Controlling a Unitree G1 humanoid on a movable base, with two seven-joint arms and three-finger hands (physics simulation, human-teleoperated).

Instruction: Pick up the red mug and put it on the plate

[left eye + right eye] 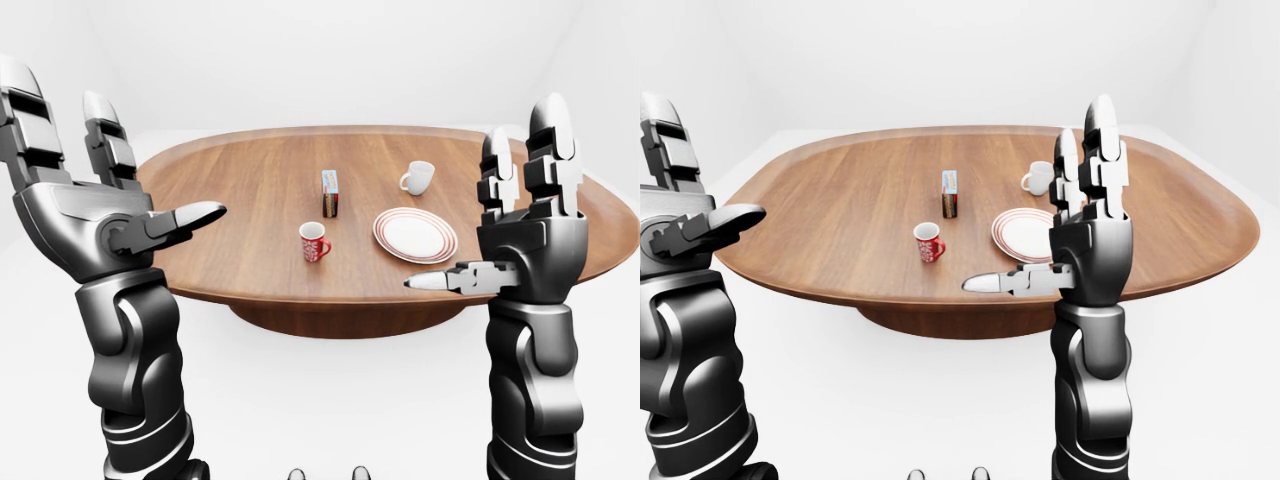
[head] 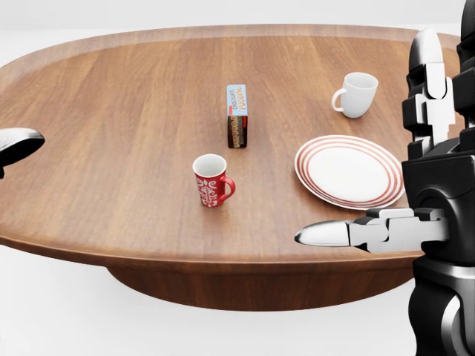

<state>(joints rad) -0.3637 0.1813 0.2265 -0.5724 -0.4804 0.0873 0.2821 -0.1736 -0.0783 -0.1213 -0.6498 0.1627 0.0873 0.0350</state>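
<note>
The red mug (image 2: 211, 182) with a white pattern stands upright on the wooden table (image 2: 111, 119), handle to the right, near the table's lower edge in the head view. The white plate with red rings (image 2: 349, 170) lies to the mug's right. My left hand (image 1: 120, 160) is raised and open at the left of the left-eye view, well off the mug; only its thumb tip (image 2: 18, 141) shows in the head view. My right hand (image 1: 480, 205) is open too, fingers up and thumb pointing left, and stands before the plate's right side. Neither hand holds anything.
A small upright box (image 2: 237, 115) stands just above the red mug in the head view. A white mug (image 2: 356, 94) sits above the plate. The table's rounded near edge (image 2: 223, 256) runs below the mug, with white floor beneath.
</note>
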